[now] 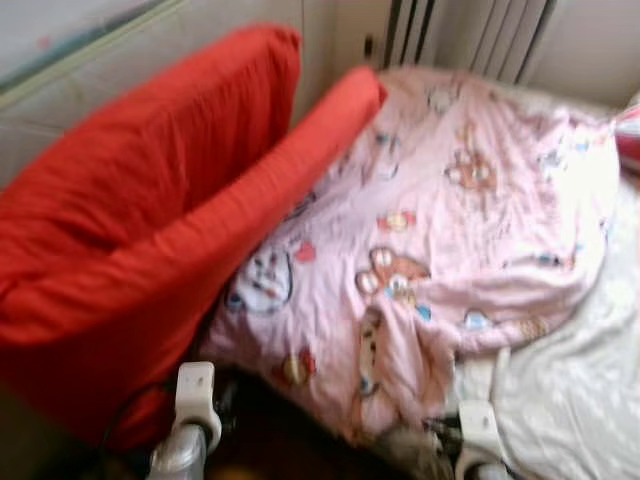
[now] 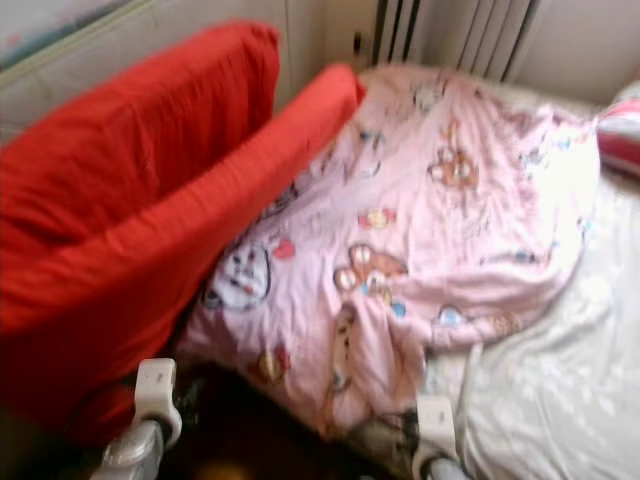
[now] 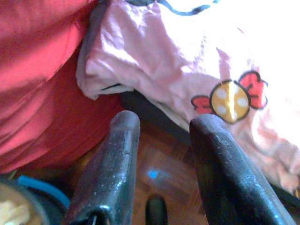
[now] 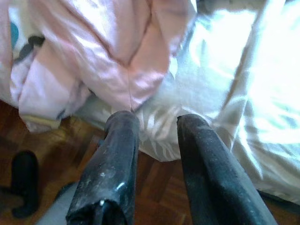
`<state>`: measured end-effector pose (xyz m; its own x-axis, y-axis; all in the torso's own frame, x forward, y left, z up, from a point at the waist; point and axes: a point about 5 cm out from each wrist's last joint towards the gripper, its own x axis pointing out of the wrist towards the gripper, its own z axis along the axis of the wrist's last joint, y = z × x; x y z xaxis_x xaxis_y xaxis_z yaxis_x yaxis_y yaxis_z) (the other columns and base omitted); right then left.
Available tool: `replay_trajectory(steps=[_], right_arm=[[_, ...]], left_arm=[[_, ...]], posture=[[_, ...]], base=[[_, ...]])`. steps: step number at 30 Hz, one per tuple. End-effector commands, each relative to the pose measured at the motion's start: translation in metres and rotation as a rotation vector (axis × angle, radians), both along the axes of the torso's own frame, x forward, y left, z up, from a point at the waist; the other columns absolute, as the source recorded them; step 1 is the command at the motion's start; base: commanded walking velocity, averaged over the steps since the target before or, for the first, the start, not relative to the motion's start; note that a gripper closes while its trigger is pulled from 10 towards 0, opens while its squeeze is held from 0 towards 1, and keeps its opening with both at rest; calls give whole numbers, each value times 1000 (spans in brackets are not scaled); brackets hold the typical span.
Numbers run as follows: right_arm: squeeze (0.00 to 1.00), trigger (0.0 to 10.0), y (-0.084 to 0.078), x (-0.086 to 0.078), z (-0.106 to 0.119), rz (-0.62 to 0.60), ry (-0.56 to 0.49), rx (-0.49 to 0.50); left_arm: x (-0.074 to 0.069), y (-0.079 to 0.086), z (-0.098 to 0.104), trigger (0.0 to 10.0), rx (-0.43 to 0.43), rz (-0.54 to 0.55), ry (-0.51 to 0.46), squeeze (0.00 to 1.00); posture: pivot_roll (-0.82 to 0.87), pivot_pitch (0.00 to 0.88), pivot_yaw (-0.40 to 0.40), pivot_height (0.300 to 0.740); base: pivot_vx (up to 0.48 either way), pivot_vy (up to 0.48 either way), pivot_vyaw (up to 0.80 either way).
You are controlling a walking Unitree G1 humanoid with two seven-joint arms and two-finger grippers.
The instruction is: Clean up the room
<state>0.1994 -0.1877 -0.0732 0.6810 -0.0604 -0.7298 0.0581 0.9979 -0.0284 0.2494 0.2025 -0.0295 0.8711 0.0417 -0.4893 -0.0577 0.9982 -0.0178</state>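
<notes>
A pink blanket (image 1: 440,220) printed with cartoon animals lies rumpled across a bed, its near edge drooping over the bed's side. Under it on the right is a white sheet (image 1: 570,380). My left gripper (image 3: 164,126) is open and holds nothing. It hovers low by the blanket's hanging corner (image 3: 140,61), close to a candy print, above the wooden floor (image 3: 164,164). My right gripper (image 4: 157,123) is also open and holds nothing, just short of the spot where the blanket's edge (image 4: 117,61) meets the white sheet (image 4: 225,89). Both wrists, left (image 1: 195,395) and right (image 1: 478,430), sit at the bed's near edge.
Two big red cushions (image 1: 150,200) lean against the wall on the left, along the bed. A radiator (image 1: 470,35) stands behind the bed's head. Something red-striped (image 1: 630,135) pokes in at the far right. A black cable (image 3: 42,187) runs beside my left wrist.
</notes>
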Motion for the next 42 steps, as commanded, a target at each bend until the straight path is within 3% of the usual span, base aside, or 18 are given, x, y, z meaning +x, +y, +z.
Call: replay_trajectory(steps=[1, 9, 14, 21, 35, 42], right_arm=[[0, 10000, 6, -3, -3, 0, 14, 21], [0, 10000, 9, 5, 2, -6, -24, 38], [0, 10000, 11, 23, 14, -11, -115, 56], [0, 10000, 14, 36, 23, -2, -166, 55], [0, 10000, 14, 41, 26, -29, -192, 38], [0, 10000, 16, 44, 29, -31, -206, 41]], left_arm=[[-9, 7, -6, 10000, 14, 16, 39, 0], [-7, 6, -4, 10000, 17, 13, 28, 0], [-2, 3, -1, 10000, 14, 0, 2, 0], [1, 0, 2, 10000, 13, -9, -15, 0], [4, -2, 5, 10000, 46, -52, -35, 0], [4, -4, 5, 10000, 55, -69, -38, 0]], posture=[[15, 181, -10, 740], [13, 189, -12, 740], [11, 194, -10, 740], [10, 197, -10, 740], [14, 201, -13, 671], [17, 198, -9, 671]], base=[[277, 0, 0], [0, 0, 0], [0, 0, 0], [0, 0, 0], [0, 0, 0], [0, 0, 0]])
